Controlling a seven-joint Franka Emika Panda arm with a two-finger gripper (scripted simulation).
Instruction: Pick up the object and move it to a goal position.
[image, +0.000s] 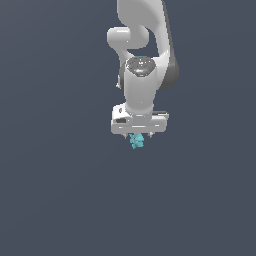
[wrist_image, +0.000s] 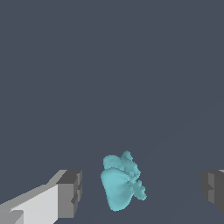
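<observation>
Turquoise object between wide-spread jaws, apparently untouched by either pad

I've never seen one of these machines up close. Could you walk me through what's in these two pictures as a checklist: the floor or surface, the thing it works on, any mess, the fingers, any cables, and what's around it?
Surface: a plain dark grey-blue ground, uniform, no marks or edges seen.
Job's things: one small turquoise lumpy object, lying between the two fingers with a gap on each side in the wrist view; in the exterior view it shows just below the gripper.
Clutter: nothing seen.
Grippers: one white gripper pointing down over the object; its grey-tipped fingers stand wide apart, touching nothing.
Cables: nothing seen.
Surroundings: only the white arm rising out of the exterior view's top; no goal marker, walls or other equipment seen.
</observation>
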